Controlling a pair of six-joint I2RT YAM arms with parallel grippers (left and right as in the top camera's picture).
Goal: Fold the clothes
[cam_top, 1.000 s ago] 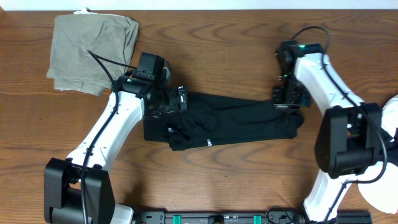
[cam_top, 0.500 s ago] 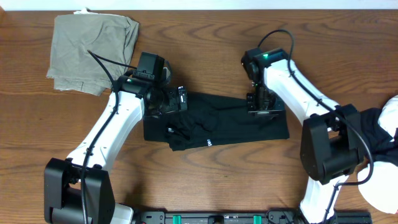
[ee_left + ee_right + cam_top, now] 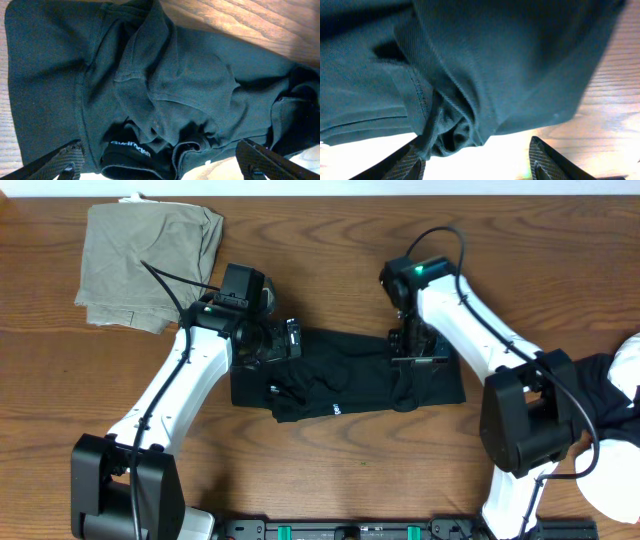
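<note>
Black soft-fabric garment (image 3: 340, 385) lies half-folded on the wooden desk (image 3: 350, 475), your left claw (image 3: 161, 162) spread over one end, your right claw (image 3: 480, 157) spread above the turned-in other end; next, probably, pinch an edge and fold again.

Bunched black garment (image 3: 470, 60) fills most of the view; wooden table (image 3: 612, 115) at right; right gripper (image 3: 475, 157) fingers spread apart below.

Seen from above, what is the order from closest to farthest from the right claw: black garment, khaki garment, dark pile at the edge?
1. Black garment, directly under the right gripper.
2. Dark pile, at the right edge.
3. Khaki garment, in the far upper-left corner.
</note>
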